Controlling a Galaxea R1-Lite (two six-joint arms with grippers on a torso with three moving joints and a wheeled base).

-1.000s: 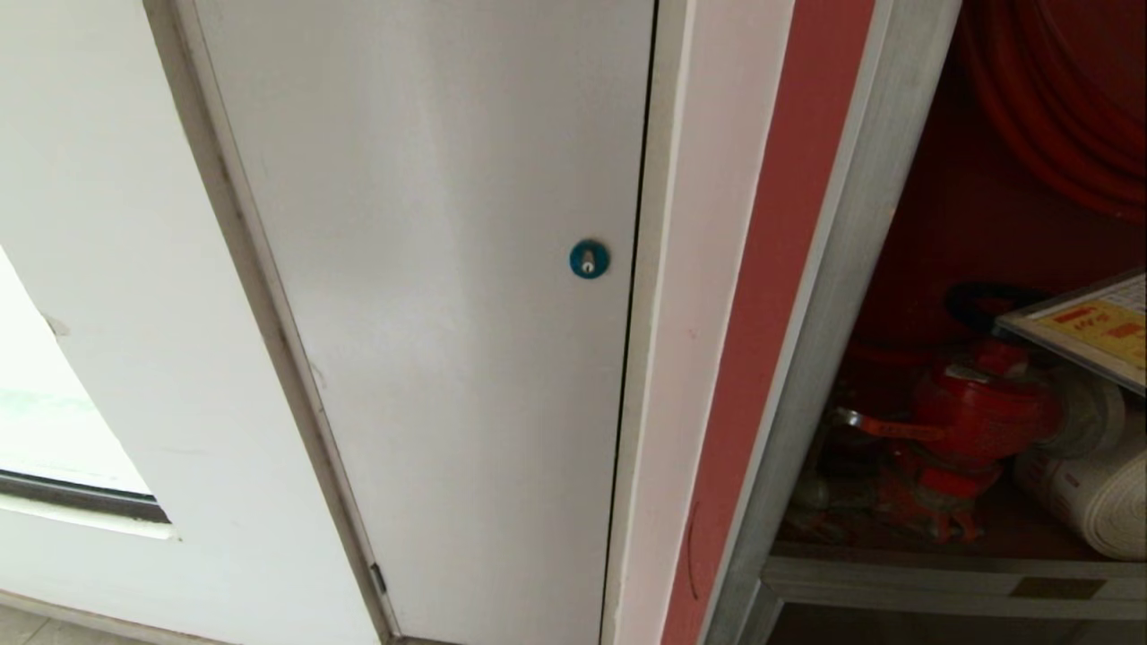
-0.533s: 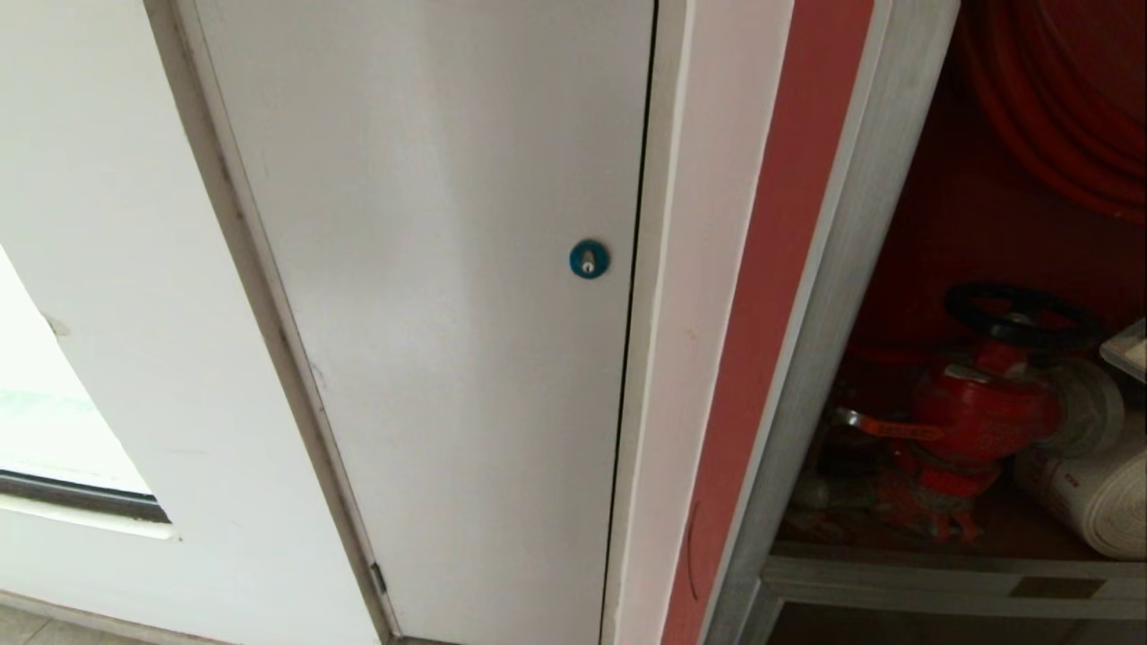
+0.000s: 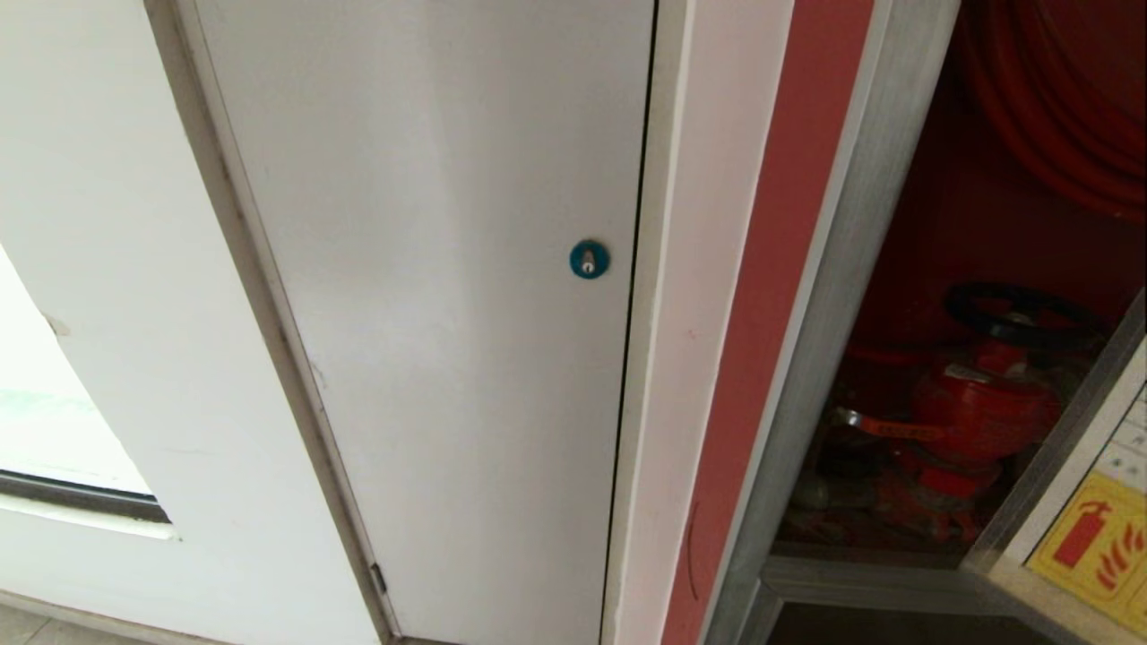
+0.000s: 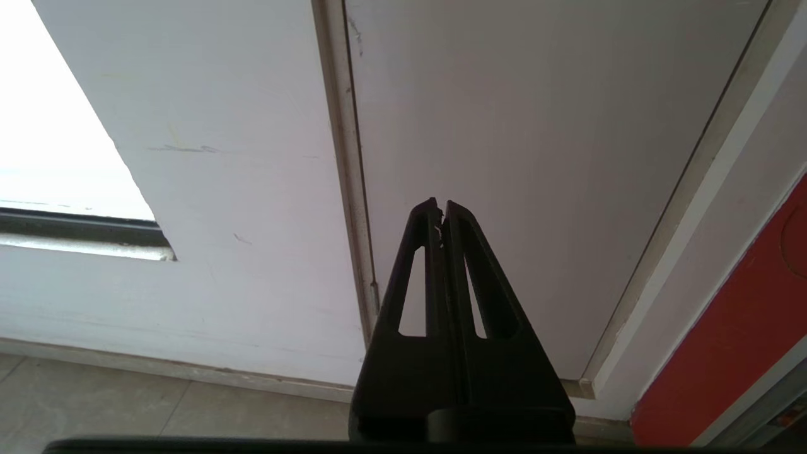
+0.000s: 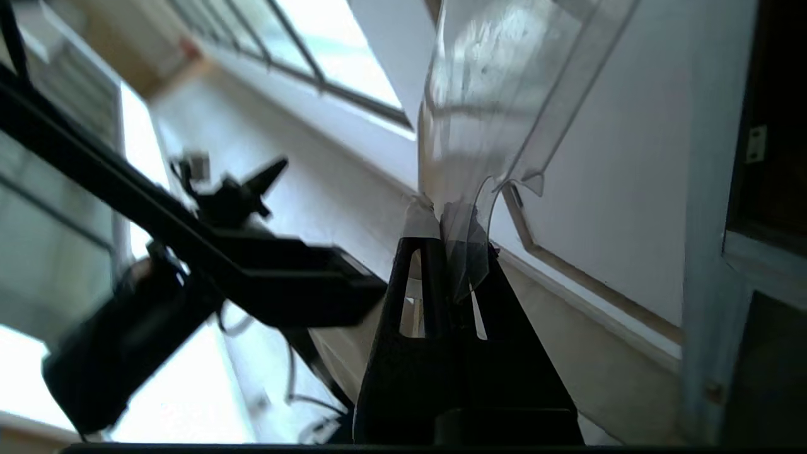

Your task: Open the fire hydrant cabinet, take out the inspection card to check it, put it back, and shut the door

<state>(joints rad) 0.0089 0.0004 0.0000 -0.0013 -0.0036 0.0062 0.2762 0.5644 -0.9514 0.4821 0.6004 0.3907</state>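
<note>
The fire hydrant cabinet (image 3: 833, 296) stands open at the right, showing its red inside, a red valve (image 3: 977, 403) and a red hose reel (image 3: 1057, 116). The inspection card (image 3: 1089, 502) juts into the head view's lower right corner, in front of the cabinet's opening, with a yellow fire symbol on it. In the right wrist view, my right gripper (image 5: 451, 243) is shut on the end of the card's clear sleeve (image 5: 498, 94). The gripper itself is outside the head view. The door is in the head view. My left gripper (image 4: 441, 211) hangs shut and empty, low down.
A plain white door (image 3: 430, 269) with a small blue round lock (image 3: 589, 259) fills the middle. A red strip (image 3: 771, 296) lies between it and the cabinet frame. Floor tiles (image 4: 157, 410) run along the wall's foot. A dark framed panel (image 5: 775, 126) stands beside the right gripper.
The card was up at the right edge, in front of the valve. It slid almost out of view and is now in the lower right corner, turned with its printed face toward the head camera.
</note>
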